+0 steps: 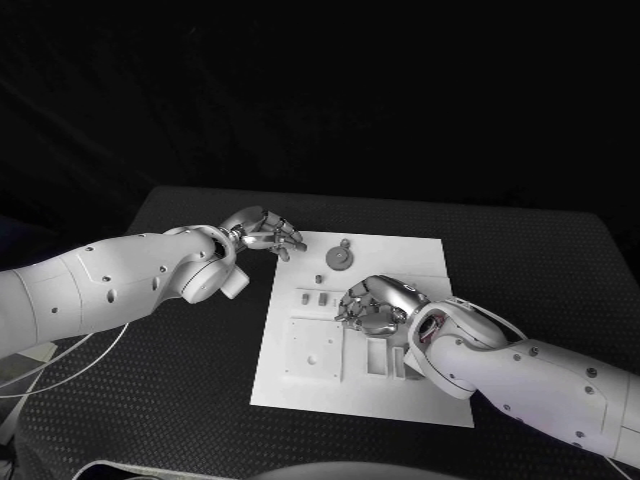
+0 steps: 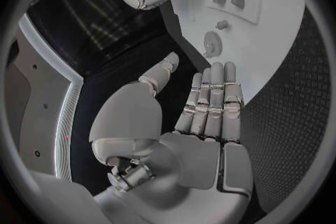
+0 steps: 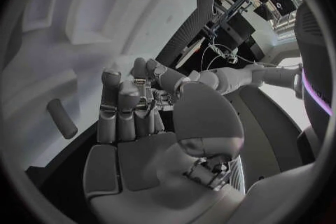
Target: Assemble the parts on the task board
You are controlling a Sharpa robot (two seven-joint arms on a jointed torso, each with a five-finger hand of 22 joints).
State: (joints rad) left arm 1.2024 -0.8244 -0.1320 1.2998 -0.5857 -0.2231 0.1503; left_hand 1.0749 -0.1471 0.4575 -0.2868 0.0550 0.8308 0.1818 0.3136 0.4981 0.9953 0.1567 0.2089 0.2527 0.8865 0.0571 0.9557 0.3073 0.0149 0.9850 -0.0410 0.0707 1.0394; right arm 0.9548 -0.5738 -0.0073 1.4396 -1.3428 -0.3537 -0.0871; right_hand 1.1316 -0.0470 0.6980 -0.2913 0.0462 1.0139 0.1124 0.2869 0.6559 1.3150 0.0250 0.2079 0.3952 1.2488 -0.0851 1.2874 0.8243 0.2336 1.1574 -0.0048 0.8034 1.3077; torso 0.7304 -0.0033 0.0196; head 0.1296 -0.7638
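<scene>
White task board (image 1: 407,395) near edge, black table (image 1: 551,260), dark backdrop behind

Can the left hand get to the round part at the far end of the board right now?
Probably yes: the left hand is open, and nothing lies between it and the round part.

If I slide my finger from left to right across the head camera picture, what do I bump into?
Left arm → left hand → round part → right hand → right arm. The white task board lies under the middle ones.
</scene>
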